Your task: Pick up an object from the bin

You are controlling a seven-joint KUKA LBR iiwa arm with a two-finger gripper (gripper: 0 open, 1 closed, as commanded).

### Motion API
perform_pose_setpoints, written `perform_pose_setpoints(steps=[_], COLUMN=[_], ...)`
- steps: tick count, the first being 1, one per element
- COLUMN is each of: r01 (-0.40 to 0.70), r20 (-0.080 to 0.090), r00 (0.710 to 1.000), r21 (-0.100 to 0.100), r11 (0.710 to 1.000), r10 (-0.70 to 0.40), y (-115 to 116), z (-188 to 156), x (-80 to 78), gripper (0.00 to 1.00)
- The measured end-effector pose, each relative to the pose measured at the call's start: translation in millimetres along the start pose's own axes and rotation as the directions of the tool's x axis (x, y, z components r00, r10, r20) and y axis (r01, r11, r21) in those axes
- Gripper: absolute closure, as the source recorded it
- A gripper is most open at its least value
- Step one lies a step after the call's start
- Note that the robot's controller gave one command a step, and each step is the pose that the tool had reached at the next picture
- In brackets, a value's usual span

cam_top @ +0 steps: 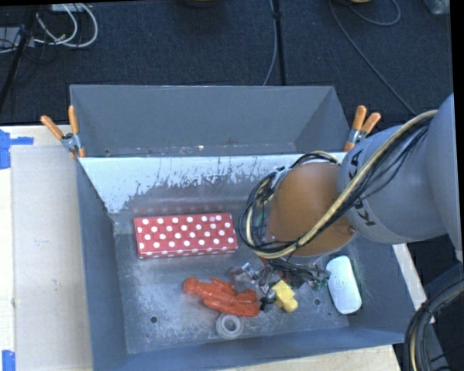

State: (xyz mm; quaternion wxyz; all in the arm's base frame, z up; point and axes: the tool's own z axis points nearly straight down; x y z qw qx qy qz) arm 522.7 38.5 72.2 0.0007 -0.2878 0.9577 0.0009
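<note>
The robot's smooth, rounded grey arm (418,183) bears dark lettering, partly hidden, near its wrist, which ends in a glossy orange-brown domed cover (307,208). Black and yellow cables (251,215) run along the arm and loop at the cover's nine o'clock edge. A small dark metal gripper (260,282) sits at its seven o'clock.

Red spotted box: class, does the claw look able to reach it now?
Probably yes: the red spotted box lies flat with nothing on it, and the claw hangs close by.
</note>
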Motion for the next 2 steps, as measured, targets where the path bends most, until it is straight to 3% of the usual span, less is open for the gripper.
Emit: perform_pose_setpoints(steps=[1,2], r01=[0.001,0.389], r20=[0.000,0.000], r00=[1.000,0.921], r21=[0.000,-0.002], r11=[1.000,0.921], r10=[-0.001,-0.389], y=[0,-22], z=[0,-136], x=[0.0,-11.6], gripper=[1.00,1.00])
